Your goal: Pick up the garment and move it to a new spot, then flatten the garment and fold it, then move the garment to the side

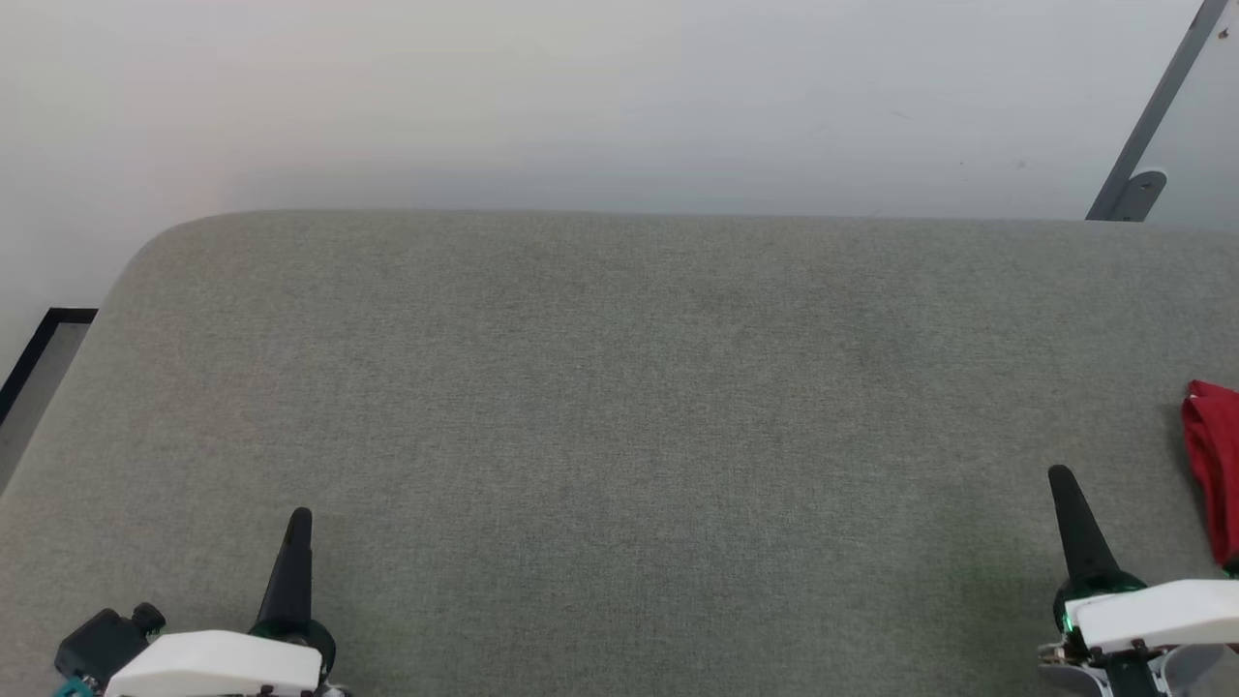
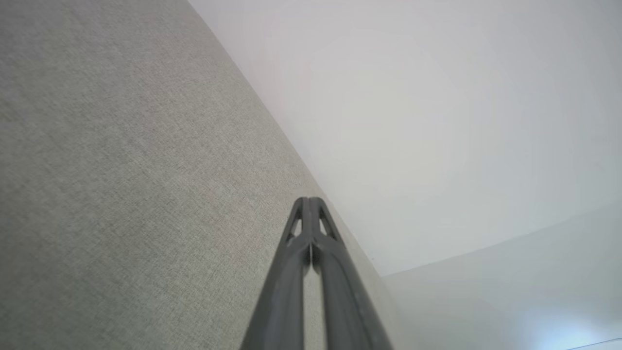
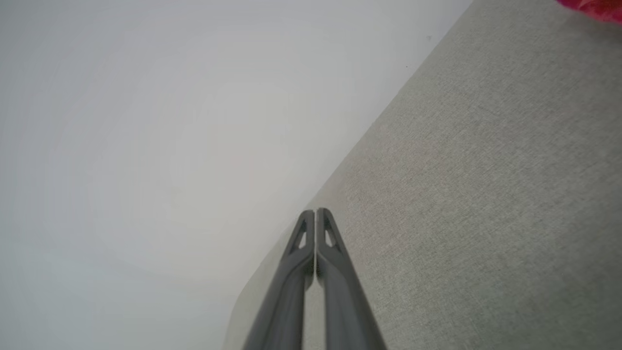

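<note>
A strip of the red garment (image 1: 1216, 465) lies at the far right edge of the grey fabric table (image 1: 619, 407); most of it is cut off by the frame. A red corner of the garment (image 3: 595, 7) also peeks in at the top right of the right wrist view. My right gripper (image 1: 1062, 476) stands shut and holds nothing, a short way left of the garment. My left gripper (image 1: 299, 518) is shut and bare at the lower left, far from the garment. In the wrist views, each pair of fingers, left (image 2: 308, 200) and right (image 3: 315, 212), is pressed together.
The table's far edge meets a pale wall (image 1: 619, 97). A grey slanted bar with a bracket (image 1: 1142, 145) stands at the back right. A dark-edged floor strip (image 1: 39, 358) shows past the table's rounded left corner.
</note>
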`<state>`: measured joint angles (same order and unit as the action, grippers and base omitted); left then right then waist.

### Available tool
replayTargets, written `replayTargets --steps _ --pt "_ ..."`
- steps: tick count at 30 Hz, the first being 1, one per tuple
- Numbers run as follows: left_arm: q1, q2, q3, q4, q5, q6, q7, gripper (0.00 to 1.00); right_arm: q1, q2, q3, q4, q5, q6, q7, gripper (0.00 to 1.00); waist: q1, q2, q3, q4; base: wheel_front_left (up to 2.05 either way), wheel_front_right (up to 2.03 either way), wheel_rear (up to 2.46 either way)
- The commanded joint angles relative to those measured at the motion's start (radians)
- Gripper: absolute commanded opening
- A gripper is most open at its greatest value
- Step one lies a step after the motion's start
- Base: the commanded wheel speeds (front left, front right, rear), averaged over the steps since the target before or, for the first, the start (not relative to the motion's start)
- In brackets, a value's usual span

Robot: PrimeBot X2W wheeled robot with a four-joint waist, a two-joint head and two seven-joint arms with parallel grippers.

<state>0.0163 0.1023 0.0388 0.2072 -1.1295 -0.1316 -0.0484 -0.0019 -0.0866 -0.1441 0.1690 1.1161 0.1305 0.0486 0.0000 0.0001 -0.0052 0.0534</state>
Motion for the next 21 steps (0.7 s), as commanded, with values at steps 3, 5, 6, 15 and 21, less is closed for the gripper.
replayTargets --steps 3,5,6,15,21 --pt "-0.03 0.002 0.009 -0.005 -0.045 0.001 0.013 0.0 -0.024 0.002 0.001 -0.001 0.042 0.0 0.009 0.0 0.0 -0.0001 0.0 -0.002 0.0 0.0 0.0" --pt "-0.035 0.0 0.011 -0.003 -0.062 0.001 0.018 0.0 -0.03 0.003 0.002 0.003 0.062 0.0 0.011 0.0 0.0 -0.0001 0.001 -0.004 0.0 0.0 0.0" --pt "-0.038 0.0 0.012 -0.003 -0.072 0.001 0.021 0.0 -0.032 0.004 0.003 0.004 0.071 0.0 0.012 0.0 0.0 -0.0001 0.001 -0.005 0.0 0.0 0.0" --pt "-0.055 -0.008 0.02 0.005 -0.154 0.001 0.045 0.0 -0.046 0.01 0.008 0.016 0.151 0.0 0.022 0.0 0.0 -0.0001 0.002 -0.012 0.0 0.0 0.0" --pt "-0.066 -0.012 0.025 0.01 -0.203 0.001 0.059 0.0 -0.057 0.014 0.011 0.025 0.201 0.0 0.03 0.0 0.0 -0.0001 0.003 -0.017 0.0 0.0 0.0"
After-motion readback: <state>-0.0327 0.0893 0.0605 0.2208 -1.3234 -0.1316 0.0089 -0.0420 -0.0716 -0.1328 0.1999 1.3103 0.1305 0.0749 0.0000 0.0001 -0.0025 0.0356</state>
